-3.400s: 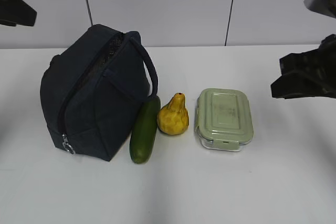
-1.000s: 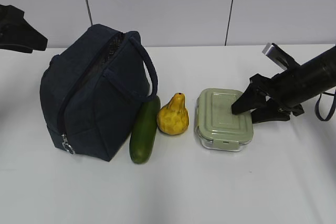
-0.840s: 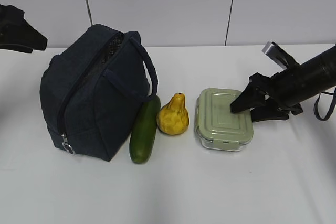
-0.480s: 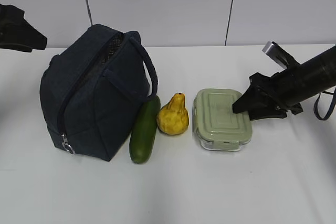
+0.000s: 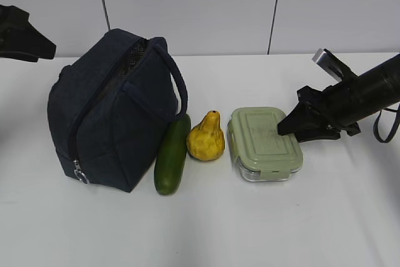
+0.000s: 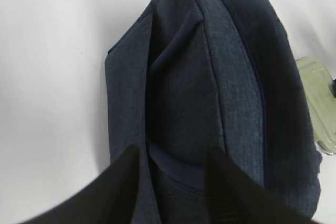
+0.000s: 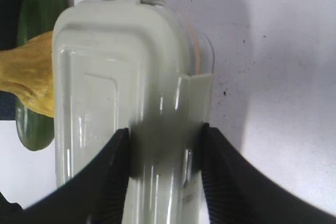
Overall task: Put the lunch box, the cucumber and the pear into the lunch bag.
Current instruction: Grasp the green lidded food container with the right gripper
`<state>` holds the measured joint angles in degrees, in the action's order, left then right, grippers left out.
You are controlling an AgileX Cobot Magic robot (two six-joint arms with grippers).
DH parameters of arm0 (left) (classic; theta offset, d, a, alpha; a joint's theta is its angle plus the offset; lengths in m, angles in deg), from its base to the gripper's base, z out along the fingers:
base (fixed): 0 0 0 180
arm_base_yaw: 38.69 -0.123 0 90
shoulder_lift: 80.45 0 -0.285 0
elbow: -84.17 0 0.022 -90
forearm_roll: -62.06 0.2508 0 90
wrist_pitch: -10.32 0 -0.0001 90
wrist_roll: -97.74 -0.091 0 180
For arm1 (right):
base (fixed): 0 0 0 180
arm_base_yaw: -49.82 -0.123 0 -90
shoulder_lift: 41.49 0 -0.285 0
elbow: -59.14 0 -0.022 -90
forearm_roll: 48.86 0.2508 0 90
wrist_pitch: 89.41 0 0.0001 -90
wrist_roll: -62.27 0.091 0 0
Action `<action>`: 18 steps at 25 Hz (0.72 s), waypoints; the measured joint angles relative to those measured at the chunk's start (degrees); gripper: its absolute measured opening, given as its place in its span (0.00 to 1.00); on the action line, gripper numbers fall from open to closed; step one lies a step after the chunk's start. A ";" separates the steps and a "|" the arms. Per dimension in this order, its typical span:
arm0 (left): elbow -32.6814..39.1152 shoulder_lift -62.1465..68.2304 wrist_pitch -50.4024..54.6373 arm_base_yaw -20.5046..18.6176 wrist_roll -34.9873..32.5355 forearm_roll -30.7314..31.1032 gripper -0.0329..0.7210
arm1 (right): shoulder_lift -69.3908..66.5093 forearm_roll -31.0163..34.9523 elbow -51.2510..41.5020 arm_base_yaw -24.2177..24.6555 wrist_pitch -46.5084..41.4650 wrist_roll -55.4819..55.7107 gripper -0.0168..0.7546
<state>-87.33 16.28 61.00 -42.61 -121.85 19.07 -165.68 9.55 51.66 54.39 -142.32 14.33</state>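
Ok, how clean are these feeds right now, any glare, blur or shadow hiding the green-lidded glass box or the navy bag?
Exterior view: even light, sharp, soft shadows under the pale green-lidded clear glass lunch box and dark navy fabric lunch bag. Right wrist view: white streaks of glare on the lid, and the black right gripper fingers blurred, a dark smear between them. Left wrist view: bag in focus, black left gripper fingers soft at the bottom edge.

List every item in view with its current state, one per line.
lunch bag: upright, unzipped, open.
lunch box: lid on, on the table.
cucumber: lying against the bag.
pear: on the table, outside the bag.
right end effector: straddling the lunch box's end.
left end effector: above the bag, empty.
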 joint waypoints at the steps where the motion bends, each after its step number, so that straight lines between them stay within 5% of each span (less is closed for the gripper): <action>1: 0.00 0.00 0.00 0.00 0.00 0.00 0.38 | 0.00 0.00 0.00 0.00 0.00 0.00 0.43; 12: 0.00 0.00 0.00 0.00 0.00 0.00 0.38 | 0.00 0.00 0.00 0.00 -0.12 0.00 0.42; 18: 0.00 0.00 0.00 0.00 0.00 -0.11 0.48 | 0.00 0.00 0.00 0.00 -0.34 0.00 0.42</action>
<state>-87.33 16.28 61.00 -42.61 -121.85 18.96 -165.68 9.55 51.66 54.39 -142.66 14.33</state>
